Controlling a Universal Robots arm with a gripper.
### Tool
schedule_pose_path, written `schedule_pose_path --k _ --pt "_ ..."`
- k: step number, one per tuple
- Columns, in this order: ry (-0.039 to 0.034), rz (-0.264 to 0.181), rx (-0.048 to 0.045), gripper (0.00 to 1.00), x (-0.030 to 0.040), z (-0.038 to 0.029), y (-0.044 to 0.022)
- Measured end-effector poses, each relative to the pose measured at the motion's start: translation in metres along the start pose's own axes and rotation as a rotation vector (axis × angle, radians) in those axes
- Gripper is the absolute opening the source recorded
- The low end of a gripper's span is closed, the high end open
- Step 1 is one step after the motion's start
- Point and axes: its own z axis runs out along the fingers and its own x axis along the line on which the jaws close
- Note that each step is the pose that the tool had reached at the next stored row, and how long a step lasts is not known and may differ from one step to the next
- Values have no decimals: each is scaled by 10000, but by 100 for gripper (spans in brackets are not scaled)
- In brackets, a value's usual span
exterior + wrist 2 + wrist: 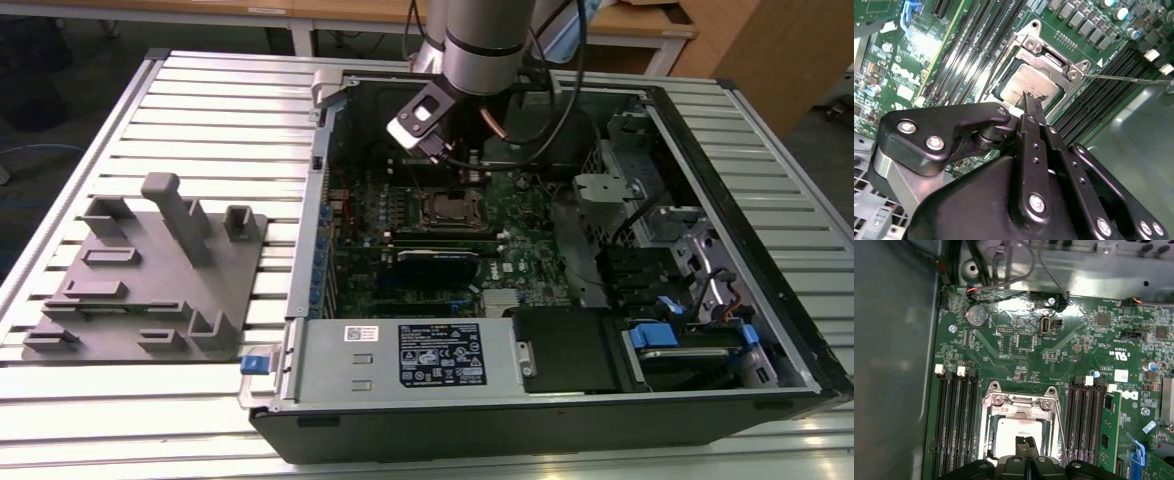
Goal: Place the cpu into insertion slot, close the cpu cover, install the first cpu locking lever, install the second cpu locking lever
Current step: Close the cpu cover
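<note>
The cpu (pixel 1021 85) shows its pale silver top inside the insertion slot (pixel 988 440) on the green board. A dull metal frame, the cpu cover (pixel 1019 401), surrounds it; I cannot tell whether it lies fully flat. My gripper (pixel 1031 101) hangs just above the chip's near edge, its two thin black fingertips pressed together and holding nothing. In the first wrist view the gripper (pixel 1025 441) sits over the cpu (pixel 1009 432). A thin wire locking lever (pixel 1126 78) sticks out from the socket's corner. In the exterior view the gripper (pixel 461 170) is above the socket (pixel 447 208).
Long black memory slots (pixel 956 420) flank the socket on both sides. The open computer case (pixel 747 240) has tall walls, drive cages and cables around the board. A grey fixture block (pixel 147 270) stands on the slatted table at the exterior view's left.
</note>
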Motion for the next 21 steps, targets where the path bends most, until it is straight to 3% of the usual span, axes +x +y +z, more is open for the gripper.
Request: schedule_pose_path --k 3,21 --pt "1 -316 6 10 0 0 0" --pt "5 -686 12 10 0 0 0"
